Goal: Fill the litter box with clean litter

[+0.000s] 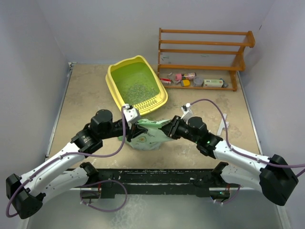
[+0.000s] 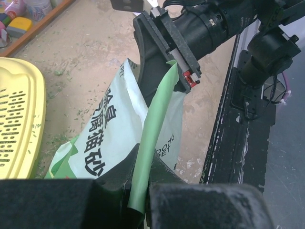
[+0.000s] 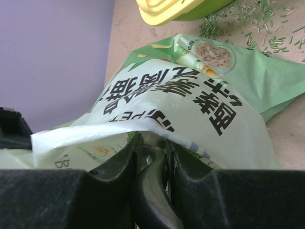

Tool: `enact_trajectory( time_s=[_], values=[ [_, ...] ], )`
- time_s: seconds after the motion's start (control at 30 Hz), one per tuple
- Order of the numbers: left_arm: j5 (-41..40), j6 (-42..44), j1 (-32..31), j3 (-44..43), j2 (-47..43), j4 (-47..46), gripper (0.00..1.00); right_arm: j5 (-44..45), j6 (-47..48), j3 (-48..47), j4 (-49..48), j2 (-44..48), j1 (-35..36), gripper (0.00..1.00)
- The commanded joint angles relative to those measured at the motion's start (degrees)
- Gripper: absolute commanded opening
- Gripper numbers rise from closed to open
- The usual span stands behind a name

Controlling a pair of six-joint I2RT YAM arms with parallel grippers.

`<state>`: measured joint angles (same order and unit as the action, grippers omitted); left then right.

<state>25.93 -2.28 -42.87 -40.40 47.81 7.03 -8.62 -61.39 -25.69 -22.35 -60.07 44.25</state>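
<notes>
Lilac-grey walls [image 1: 95, 28] enclose a beige, speckled counter [image 1: 86, 100]. Towards its far side sits the large yellow plastic litter box [image 1: 113, 87], with grey-green granules of clean litter [image 1: 138, 90] on its green floor. A brown wooden rack [image 1: 200, 51] stands to its right. Just in front of the box, the soft pale-green plastic bag [image 1: 152, 137], printed "猫砂" and "PET", has its upper fold pinched by the left fingers [image 1: 137, 130], while the right fingers [image 1: 170, 128] reach into the bag's mouth, closed on a dark handle-like thing.

The top view looks down from the near edge over the whole table [image 1: 86, 95]. Both wrist views, close in, face each other across the bag [image 2: 109, 143].
</notes>
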Motion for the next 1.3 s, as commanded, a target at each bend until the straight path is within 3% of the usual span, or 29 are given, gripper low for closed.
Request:
enact_trajectory(
  time_s=[0.0,0.33,0.6,0.9,1.27],
  values=[
    [-0.90,1.23,0.31,-1.37,-1.61,-3.39,0.09,-1.14,-2.69,-0.44,-2.02,3.21,0.75,0.00],
    [0.01,0.97,0.30,-1.17,-2.88,-3.97,0.25,2.25,-6.85,3.89,-6.40,7.18,0.66,0.00],
    [4.57,-0.19,0.32,-0.29,-4.91,-6.62,0.46,7.05,-8.61,7.17,-4.34,15.44,0.58,0.00],
    [7.31,-0.46,0.26,-0.20,-5.51,-7.64,0.54,12.63,-9.38,8.75,3.65,26.04,0.60,0.00],
    [1.16,-0.59,0.30,0.23,-8.78,-7.64,0.60,21.03,-8.62,5.77,22.08,43.18,0.62,0.00]
  ],
)
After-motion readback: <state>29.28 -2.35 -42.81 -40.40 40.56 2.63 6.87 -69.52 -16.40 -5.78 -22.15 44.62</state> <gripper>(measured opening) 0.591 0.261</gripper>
